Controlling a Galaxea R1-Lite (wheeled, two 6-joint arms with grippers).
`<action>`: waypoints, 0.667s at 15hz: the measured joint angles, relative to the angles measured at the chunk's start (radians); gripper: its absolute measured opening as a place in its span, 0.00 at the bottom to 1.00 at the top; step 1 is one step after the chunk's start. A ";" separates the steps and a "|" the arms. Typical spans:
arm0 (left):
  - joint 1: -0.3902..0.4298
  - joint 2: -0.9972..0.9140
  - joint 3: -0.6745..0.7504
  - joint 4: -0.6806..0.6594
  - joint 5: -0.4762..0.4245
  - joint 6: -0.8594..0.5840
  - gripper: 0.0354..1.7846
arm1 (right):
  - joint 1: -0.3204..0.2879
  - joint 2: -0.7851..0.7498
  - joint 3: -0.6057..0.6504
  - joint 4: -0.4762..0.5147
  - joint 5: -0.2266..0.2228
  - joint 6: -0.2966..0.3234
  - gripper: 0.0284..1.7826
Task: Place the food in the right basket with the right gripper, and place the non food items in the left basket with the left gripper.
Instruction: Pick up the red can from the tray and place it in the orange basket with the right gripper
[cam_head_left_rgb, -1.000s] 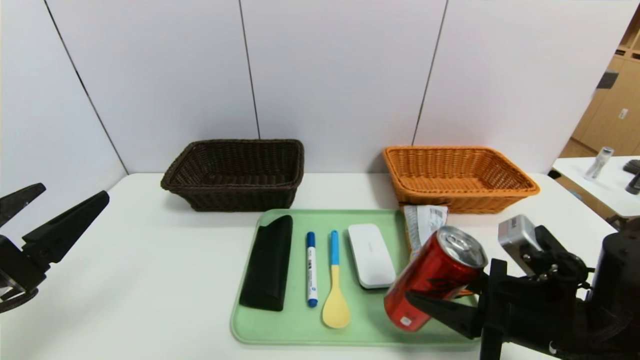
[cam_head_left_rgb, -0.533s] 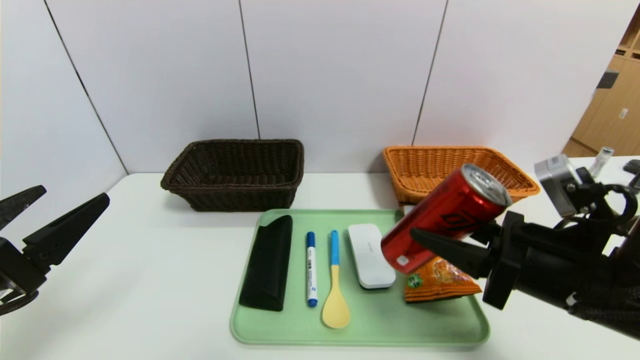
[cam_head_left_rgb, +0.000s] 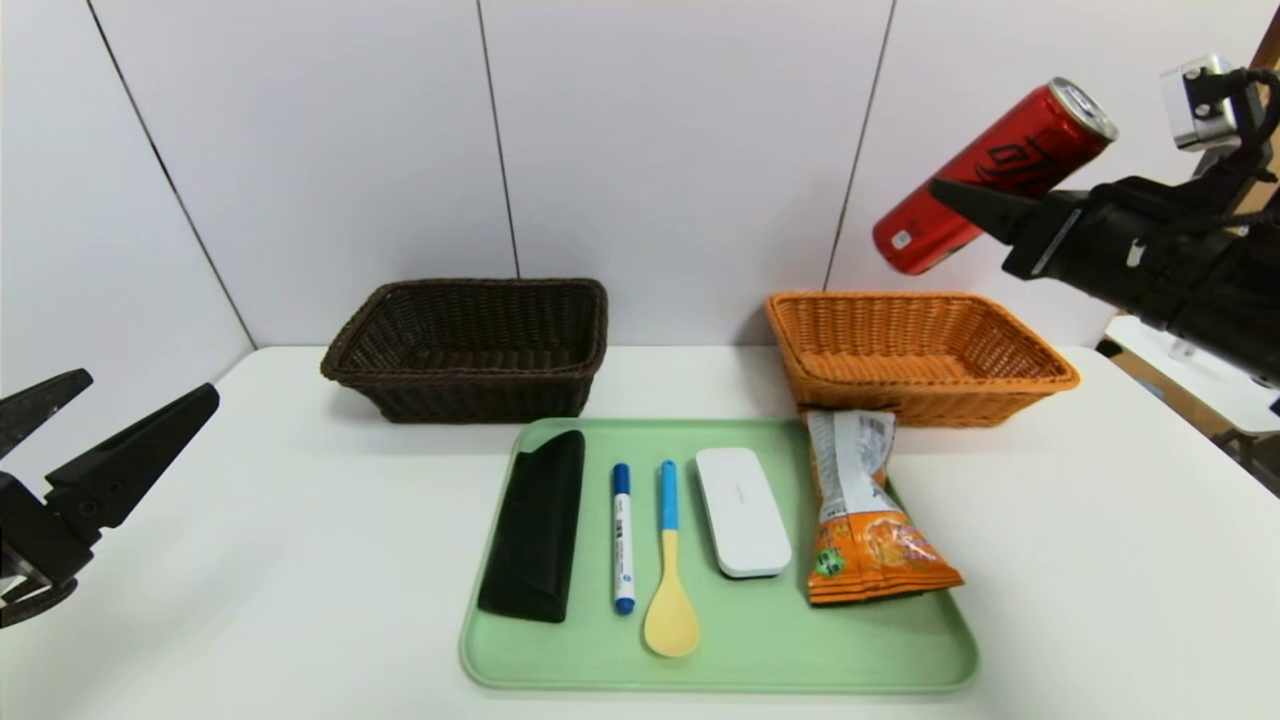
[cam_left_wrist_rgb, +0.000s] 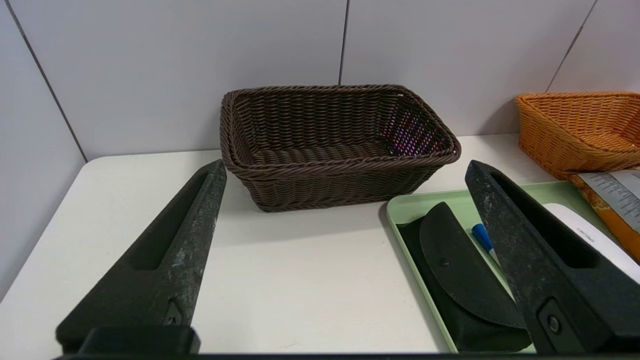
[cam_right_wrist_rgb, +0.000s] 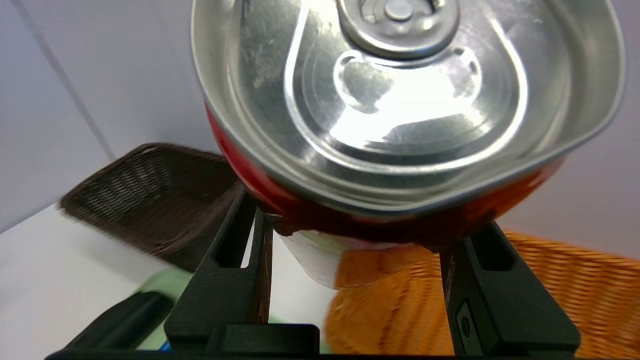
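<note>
Red soda can (cam_head_left_rgb: 992, 176) held high and tilted above the orange-tan basket (cam_head_left_rgb: 918, 352), pinched by the right tool (cam_head_left_rgb: 975, 205).

Released from this height, the can could bounce off the wicker rim or roll out onto the worktop (cam_head_left_rgb: 300, 560); lowering first looks safer. Snack bag (cam_head_left_rgb: 862, 512) lies on the green tray (cam_head_left_rgb: 720, 660) beside the basket. Left tool (cam_head_left_rgb: 95, 425) hangs spread and idle at the worktop's left edge.

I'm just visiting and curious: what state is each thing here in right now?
Right gripper: shut on soda can, tilted, high above orange basket.
Left gripper: open, idle.
Orange basket: empty.
Dark brown basket: empty.
Snack bag: lying on green tray.
</note>
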 joint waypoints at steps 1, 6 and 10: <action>0.000 0.002 -0.002 0.000 0.000 0.000 0.94 | -0.033 0.037 -0.067 0.057 -0.004 -0.002 0.50; 0.000 0.029 -0.021 -0.002 0.001 0.000 0.94 | -0.153 0.232 -0.272 0.269 -0.056 -0.072 0.50; 0.000 0.079 -0.051 -0.015 0.000 -0.001 0.94 | -0.197 0.325 -0.293 0.319 -0.153 -0.094 0.50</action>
